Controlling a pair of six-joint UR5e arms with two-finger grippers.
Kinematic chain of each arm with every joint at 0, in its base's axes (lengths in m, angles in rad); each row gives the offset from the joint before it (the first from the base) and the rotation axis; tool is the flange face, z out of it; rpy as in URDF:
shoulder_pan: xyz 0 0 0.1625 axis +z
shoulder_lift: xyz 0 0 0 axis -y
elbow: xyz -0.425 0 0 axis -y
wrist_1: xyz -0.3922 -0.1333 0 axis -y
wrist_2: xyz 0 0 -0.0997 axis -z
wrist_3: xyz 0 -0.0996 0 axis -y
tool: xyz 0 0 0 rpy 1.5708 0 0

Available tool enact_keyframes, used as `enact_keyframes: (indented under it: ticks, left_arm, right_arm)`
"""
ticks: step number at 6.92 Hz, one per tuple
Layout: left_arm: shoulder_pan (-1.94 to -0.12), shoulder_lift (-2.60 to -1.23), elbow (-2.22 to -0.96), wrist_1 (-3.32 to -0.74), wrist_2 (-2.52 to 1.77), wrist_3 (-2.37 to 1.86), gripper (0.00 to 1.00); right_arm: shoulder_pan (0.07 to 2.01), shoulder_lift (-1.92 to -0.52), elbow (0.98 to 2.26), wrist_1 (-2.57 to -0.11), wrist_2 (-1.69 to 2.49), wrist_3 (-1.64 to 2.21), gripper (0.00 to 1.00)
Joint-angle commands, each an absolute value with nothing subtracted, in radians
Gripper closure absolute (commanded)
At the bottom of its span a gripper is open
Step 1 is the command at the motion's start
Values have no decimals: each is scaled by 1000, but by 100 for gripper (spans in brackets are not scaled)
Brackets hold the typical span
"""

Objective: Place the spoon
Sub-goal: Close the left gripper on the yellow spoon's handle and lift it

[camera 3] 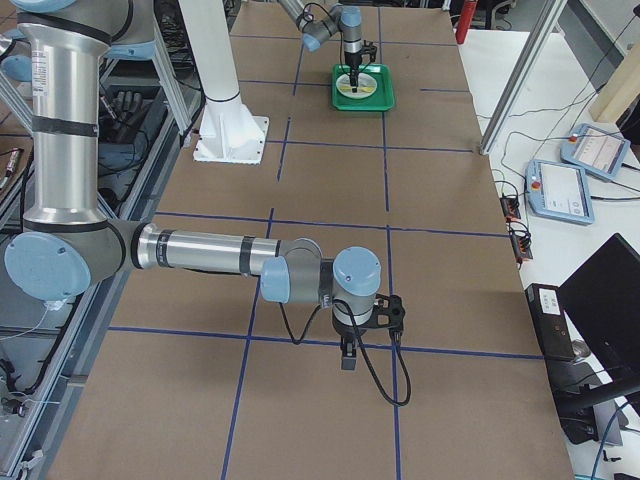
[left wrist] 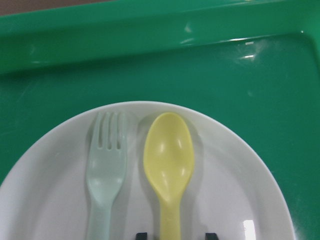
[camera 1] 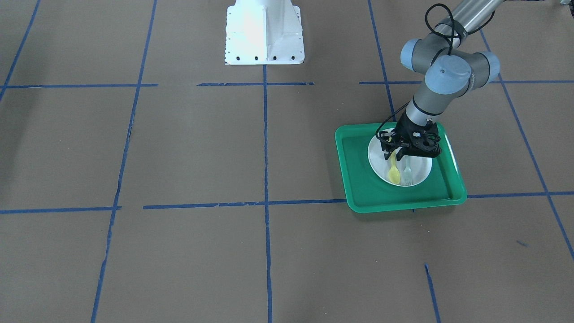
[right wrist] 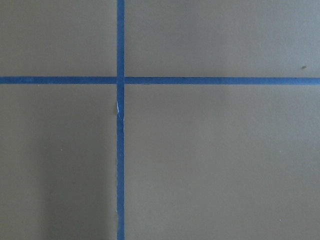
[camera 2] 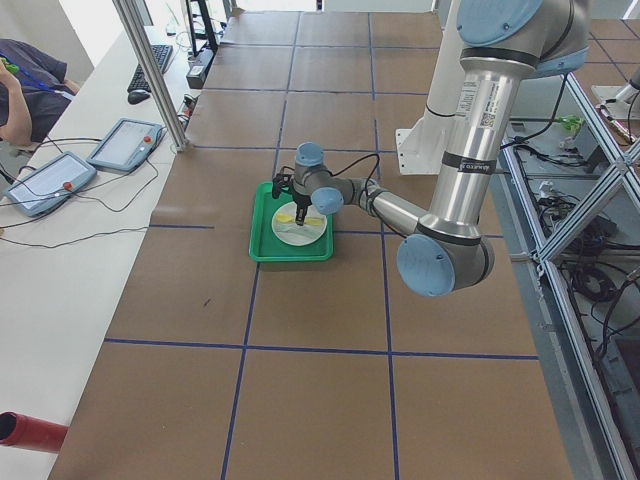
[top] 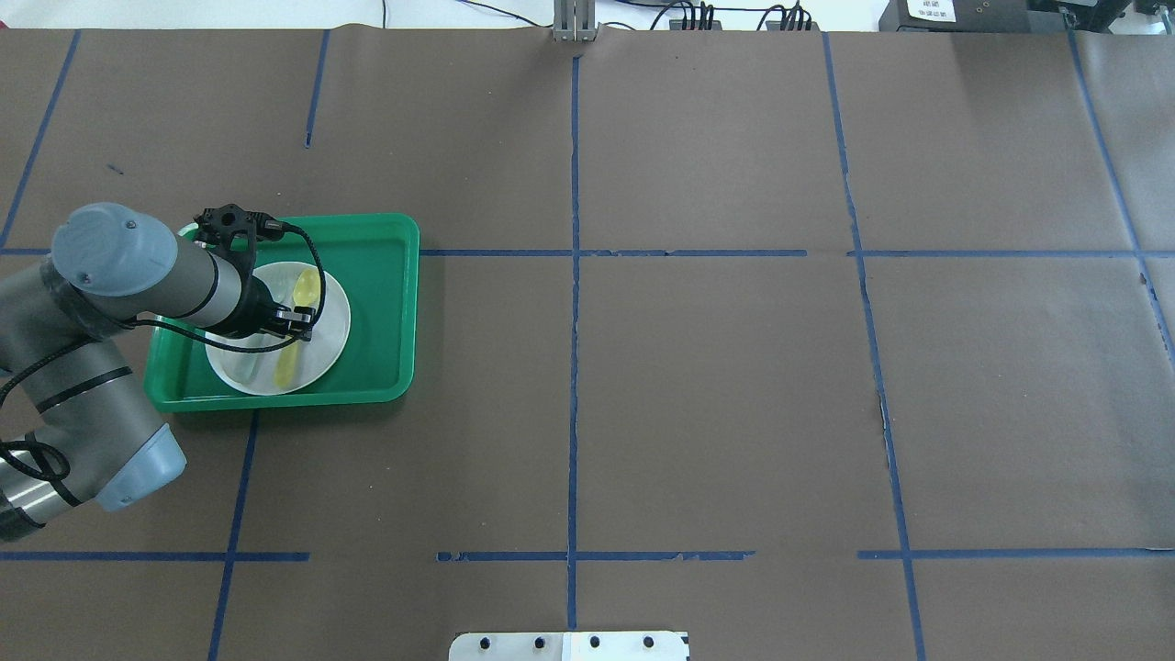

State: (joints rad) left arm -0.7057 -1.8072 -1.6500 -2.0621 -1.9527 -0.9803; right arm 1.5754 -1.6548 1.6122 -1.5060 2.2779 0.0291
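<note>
The pale-yellow spoon [left wrist: 169, 160] lies flat on the white plate [left wrist: 235, 190], bowl toward the tray's far wall, beside a pale grey-green fork [left wrist: 106, 165]. The plate sits in the green tray [left wrist: 200, 75]. My left gripper [left wrist: 176, 235] is low over the plate, open, with a fingertip on either side of the spoon's handle and a gap to it on both sides. The front view shows the same gripper [camera 1: 394, 154] over the spoon [camera 1: 394, 172]. My right gripper [camera 3: 345, 358] hangs over bare table far from the tray; I cannot tell whether it is open or shut.
The tray [top: 386, 303] stands on the table's left half in the overhead view, with raised rims around the plate [top: 330, 330]. Brown paper with blue tape lines covers the table. The white robot base [camera 1: 264, 33] stands at the table's edge.
</note>
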Motion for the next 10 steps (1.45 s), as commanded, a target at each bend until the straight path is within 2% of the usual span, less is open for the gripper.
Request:
enact_keyframes:
  ticks: [1, 2, 3, 7, 10]
  left_arm:
    - [-706, -1806, -1649, -2056, -1953, -974, 89]
    - [-712, -1804, -1654, -2056, -1953, -974, 96]
    - [-718, -1804, -1658, -2054, -1954, -974, 98]
    - [-776, -1816, -1678, -2037, -1950, -995, 99]
    - [-767, -1948, -1672, -1852, -1947, -1075, 98]
  right_arm:
    - [1575, -1655, 1612, -1506, 2278, 29, 0]
    - [1575, -1655, 1612, -1505, 2278, 29, 0]
    - [1575, -1655, 1612, -1506, 2278, 29, 0]
    - [1575, -1654, 1612, -1505, 2278, 29, 0]
    - [1575, -1654, 1612, -1505, 2278, 29, 0]
